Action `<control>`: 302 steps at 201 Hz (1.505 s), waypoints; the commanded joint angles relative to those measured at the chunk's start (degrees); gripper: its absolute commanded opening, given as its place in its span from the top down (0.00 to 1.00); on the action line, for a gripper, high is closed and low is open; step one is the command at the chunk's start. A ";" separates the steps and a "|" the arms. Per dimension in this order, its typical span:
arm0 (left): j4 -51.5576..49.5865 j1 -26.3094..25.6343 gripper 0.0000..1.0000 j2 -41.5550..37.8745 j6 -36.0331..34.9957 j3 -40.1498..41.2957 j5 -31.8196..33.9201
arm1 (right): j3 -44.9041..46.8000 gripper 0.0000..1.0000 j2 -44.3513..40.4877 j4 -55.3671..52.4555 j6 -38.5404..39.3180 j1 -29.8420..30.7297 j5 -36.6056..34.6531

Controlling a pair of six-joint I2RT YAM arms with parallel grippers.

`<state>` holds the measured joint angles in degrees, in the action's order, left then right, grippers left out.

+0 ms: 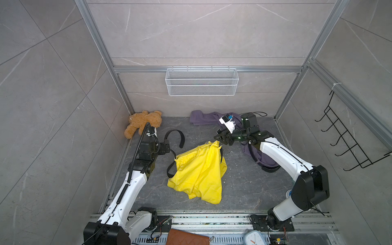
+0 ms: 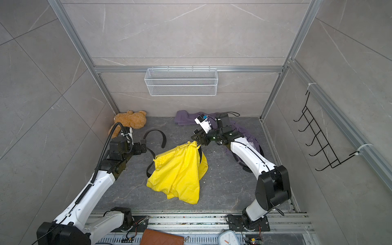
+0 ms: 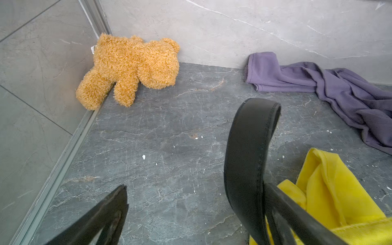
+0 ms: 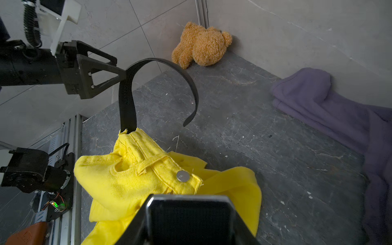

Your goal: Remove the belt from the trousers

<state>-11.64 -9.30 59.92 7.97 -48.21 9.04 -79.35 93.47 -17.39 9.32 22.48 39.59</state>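
Observation:
Yellow trousers [image 1: 199, 169] [image 2: 178, 171] lie crumpled mid-floor, their waistband lifted at the far end. My right gripper [image 1: 219, 141] [image 2: 196, 141] [image 4: 188, 198] is shut on that waistband, near the metal button [image 4: 182, 176]. The black belt [image 1: 174, 131] [image 2: 154, 130] [image 4: 127, 101] comes out of the waistband on the left, rises and arches over, its free tip hanging above the floor. Another length [image 1: 169, 167] trails beside the trousers. My left gripper [image 1: 167, 146] [image 2: 145, 146] [image 3: 196, 191] stands open; the belt [image 3: 246, 159] leans against one finger.
A brown teddy bear [image 1: 144, 123] lies in the back left corner and purple clothing [image 1: 203, 117] along the back wall, running under the right arm. A white wire basket [image 1: 201, 81] hangs on the back wall, a black hook rack [image 1: 347, 144] on the right wall.

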 commanded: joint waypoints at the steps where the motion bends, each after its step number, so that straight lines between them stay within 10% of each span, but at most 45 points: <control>1: -2.58 -1.05 0.00 -1.15 1.40 -2.62 -3.13 | -5.11 0.87 4.33 -5.27 -1.98 2.55 -3.98; 50: -3.58 -4.50 0.00 -2.94 4.66 -0.51 -4.79 | -27.83 0.79 22.82 -15.44 -4.49 11.10 -8.14; 77: -4.69 -4.59 0.00 -3.01 4.21 -1.26 -4.57 | -35.05 0.17 28.78 -21.02 -5.44 12.60 -13.73; 100: -4.63 -4.67 0.00 -2.48 2.97 -1.61 -5.12 | -26.22 0.02 20.94 -15.14 -5.95 11.66 -18.99; 194: -2.11 -15.43 0.01 18.35 -6.19 -16.69 -3.47 | 11.50 0.12 -0.83 -8.48 -30.01 10.57 -22.97; 263: -1.63 -17.07 0.01 20.64 -6.21 -18.69 -3.06 | 17.42 0.13 7.25 7.68 -35.96 9.70 -16.54; 302: -2.15 -17.07 0.01 21.02 -6.89 -19.36 -2.29 | 13.36 0.41 14.77 7.09 -34.06 12.05 -15.33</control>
<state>-14.81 -26.17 80.88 2.66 -65.69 5.58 -64.38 104.77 -13.28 -24.34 32.84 21.34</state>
